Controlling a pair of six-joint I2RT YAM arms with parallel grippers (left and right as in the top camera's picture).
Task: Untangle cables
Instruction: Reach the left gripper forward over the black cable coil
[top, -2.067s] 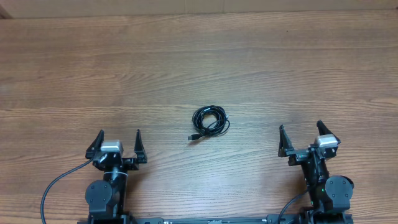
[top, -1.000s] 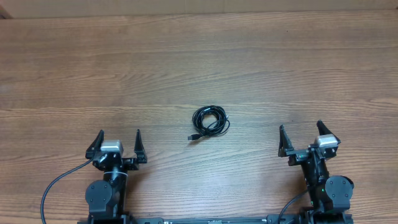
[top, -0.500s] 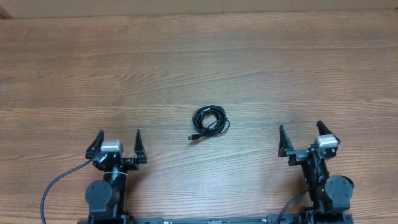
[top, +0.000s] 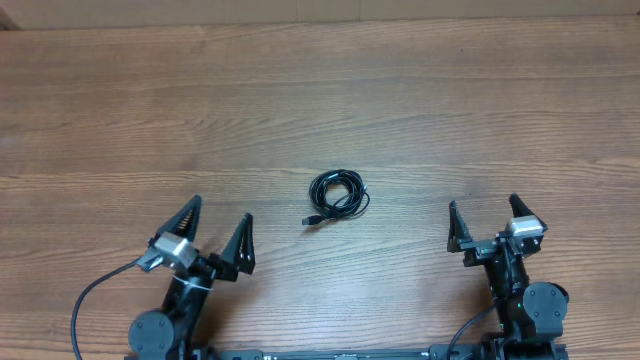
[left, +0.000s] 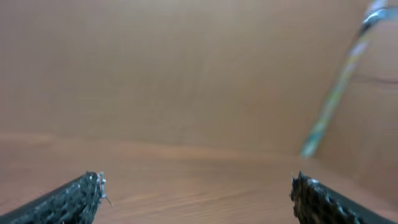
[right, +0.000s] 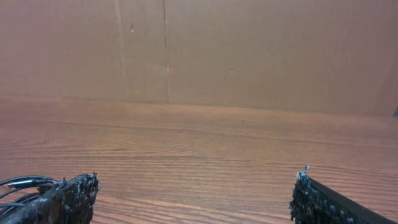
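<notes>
The cables (top: 337, 194) lie as one small black coil at the middle of the wooden table, a plug end (top: 311, 218) sticking out toward the lower left. My left gripper (top: 218, 217) stands open at the lower left, turned toward the coil but well apart from it. At the lower right my right gripper (top: 482, 208) is open too, nothing between its fingers. The left wrist view is blurred and shows the left gripper (left: 196, 183) over bare wood, with the brown wall behind and a light streak at the upper right. In the right wrist view the right gripper (right: 196, 180) frames bare table, with a bit of cable (right: 25, 183) at the left edge.
The wooden table (top: 320, 100) stretches far and wide behind the coil. A brown wall (right: 249, 50) closes the far side. Thick black wires (top: 90, 300) run from the arm bases at the near edge.
My left gripper has swung to the right and forward, tilting toward the coil. The right arm and the cables have not moved.
</notes>
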